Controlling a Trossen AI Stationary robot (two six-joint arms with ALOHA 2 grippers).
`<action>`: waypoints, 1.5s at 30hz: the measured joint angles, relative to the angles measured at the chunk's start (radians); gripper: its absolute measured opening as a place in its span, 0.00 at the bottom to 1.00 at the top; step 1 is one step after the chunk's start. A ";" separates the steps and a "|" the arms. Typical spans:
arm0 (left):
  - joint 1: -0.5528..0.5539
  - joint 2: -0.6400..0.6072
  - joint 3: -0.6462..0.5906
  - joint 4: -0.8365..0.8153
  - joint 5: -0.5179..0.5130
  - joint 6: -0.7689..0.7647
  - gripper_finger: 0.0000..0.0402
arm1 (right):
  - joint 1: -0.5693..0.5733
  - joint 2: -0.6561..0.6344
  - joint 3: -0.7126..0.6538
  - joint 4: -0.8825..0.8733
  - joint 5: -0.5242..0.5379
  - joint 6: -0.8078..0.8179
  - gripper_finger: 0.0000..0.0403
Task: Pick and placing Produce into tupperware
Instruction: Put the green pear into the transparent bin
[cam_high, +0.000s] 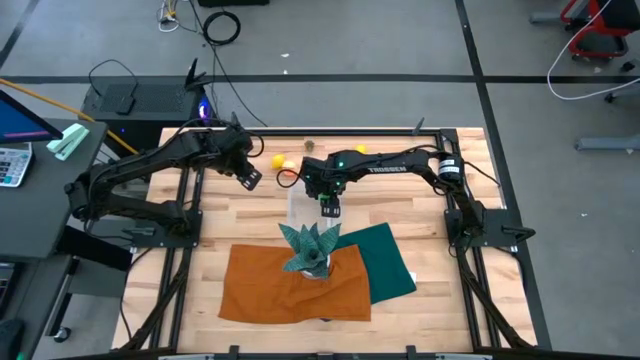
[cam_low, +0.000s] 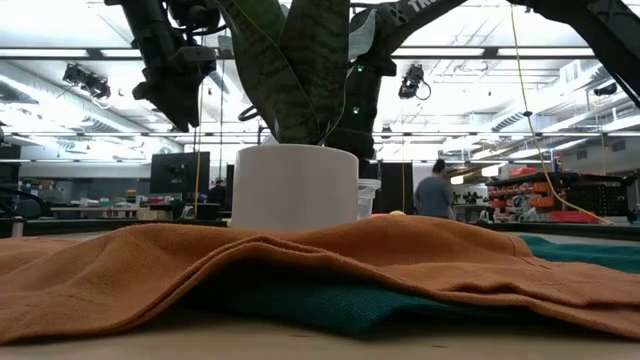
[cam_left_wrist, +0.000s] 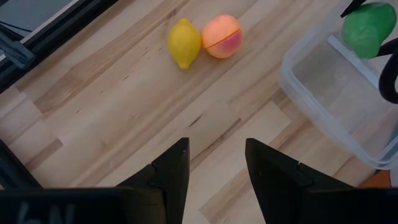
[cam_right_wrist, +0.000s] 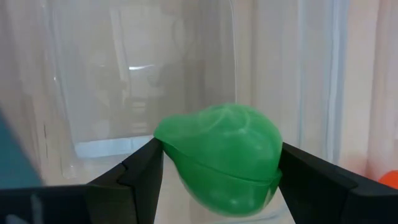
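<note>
My right gripper is down inside the clear plastic container, shut on a green toy fruit, which also shows green in the left wrist view. My left gripper is open above bare table near the container's left side. A yellow lemon and an orange-pink peach lie side by side on the wood, beyond the left fingers; both show in the high view. Another yellow piece lies near the far edge. My right gripper pinches the green toy fruit between its two fingers, one on each side of its body. The fingers point down from above. The fruit is low down, inside the open container.
A teal spiky plant in a white pot stands on an orange cloth beside a dark green cloth, just near of the container. The metal frame borders the table. A person stands in the room behind.
</note>
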 joint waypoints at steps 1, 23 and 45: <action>0.000 0.000 0.000 0.000 0.000 -0.007 0.41 | 0.000 0.000 0.000 0.001 0.000 -0.001 0.58; 0.000 0.000 0.000 0.000 0.000 -0.017 0.41 | 0.000 0.000 0.000 0.001 -0.039 -0.001 0.59; 0.000 0.000 0.000 0.001 0.000 -0.016 0.41 | 0.000 0.000 0.000 -0.011 -0.039 -0.001 0.66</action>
